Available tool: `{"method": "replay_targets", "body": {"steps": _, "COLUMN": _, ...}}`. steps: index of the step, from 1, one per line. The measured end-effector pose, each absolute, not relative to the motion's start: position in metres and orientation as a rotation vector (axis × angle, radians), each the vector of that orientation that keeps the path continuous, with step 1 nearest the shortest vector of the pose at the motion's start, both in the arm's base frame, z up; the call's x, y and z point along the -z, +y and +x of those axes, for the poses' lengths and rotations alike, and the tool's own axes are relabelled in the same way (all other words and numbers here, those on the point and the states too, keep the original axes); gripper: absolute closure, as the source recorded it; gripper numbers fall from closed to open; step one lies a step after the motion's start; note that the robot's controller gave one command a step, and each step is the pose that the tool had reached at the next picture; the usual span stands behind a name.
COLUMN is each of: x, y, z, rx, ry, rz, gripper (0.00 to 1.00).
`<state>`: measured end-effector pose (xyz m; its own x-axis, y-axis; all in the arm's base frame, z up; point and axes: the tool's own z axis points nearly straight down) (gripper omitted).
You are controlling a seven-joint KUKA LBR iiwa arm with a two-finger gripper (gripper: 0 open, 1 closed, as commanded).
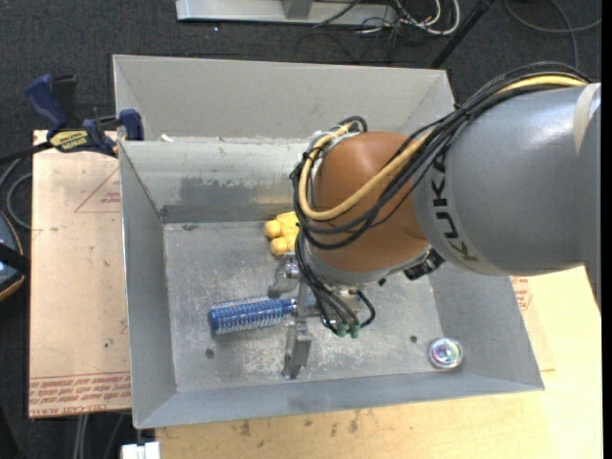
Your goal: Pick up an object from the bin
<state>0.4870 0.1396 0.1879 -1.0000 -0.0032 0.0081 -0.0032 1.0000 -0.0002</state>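
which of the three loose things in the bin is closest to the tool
The blue ridged roller, whose end reaches the tool. The yellow lump lies further back; the shiny disc sits off in the view's lower right corner.

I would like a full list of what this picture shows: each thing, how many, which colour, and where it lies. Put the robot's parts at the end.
Bin: one, grey metal, middle of the view.
Ridged roller: one, blue, flat on the bin floor, left of centre.
Lumpy thing: one, yellow, near the back wall, partly behind the arm.
Small round thing: one, shiny silver, front right corner.
Arm: one, grey, orange cover, from the right.
Gripper: one, fingers open, either side of the roller's right end.
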Motion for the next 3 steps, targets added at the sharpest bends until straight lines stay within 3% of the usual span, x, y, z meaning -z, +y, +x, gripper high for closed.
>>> {"method": "replay_targets", "body": {"steps": 1, "x": -0.072, "y": 0.132, "z": 0.532, "rx": 0.007, "ry": -3.116, "rz": 0.491, "gripper": 0.00}}
{"method": "replay_targets", "body": {"steps": 2, "x": -0.075, "y": 0.132, "z": 0.534, "rx": 0.007, "ry": -3.122, "rz": 0.489, "gripper": 1.00}}
{"method": "replay_targets", "body": {"steps": 3, "x": -0.183, "y": 0.070, "z": 0.522, "rx": -0.003, "ry": -3.068, "rz": 0.708, "gripper": 1.00}}
